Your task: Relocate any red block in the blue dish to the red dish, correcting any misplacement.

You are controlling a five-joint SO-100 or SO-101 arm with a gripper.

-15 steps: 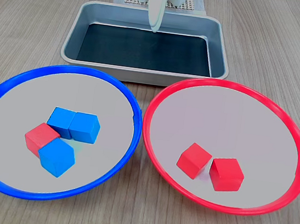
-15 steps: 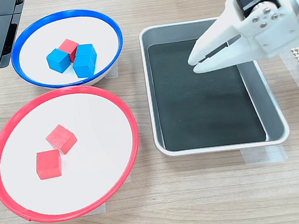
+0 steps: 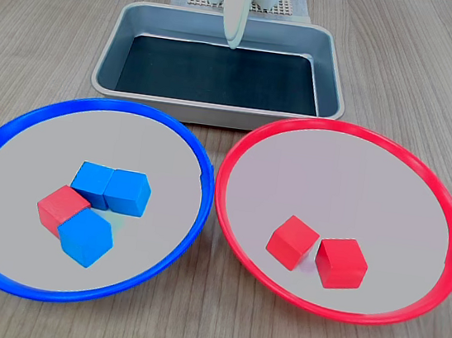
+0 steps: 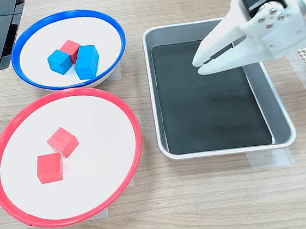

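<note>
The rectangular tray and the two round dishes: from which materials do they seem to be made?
The tray looks like brushed steel: grey, softly reflective walls and a rolled rim, with a dark matte liner on its floor. The blue dish and the red dish look like plastic or coated paper: saturated, even rim colour, a matte pale inside, no reflections. Which of the two cannot be told.

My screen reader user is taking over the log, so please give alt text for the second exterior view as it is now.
One red block sits among three blue cubes in the blue dish, while the red dish below holds two red cubes. At right, the white gripper, nearly closed and empty, hangs over the dark-lined steel tray.
</note>
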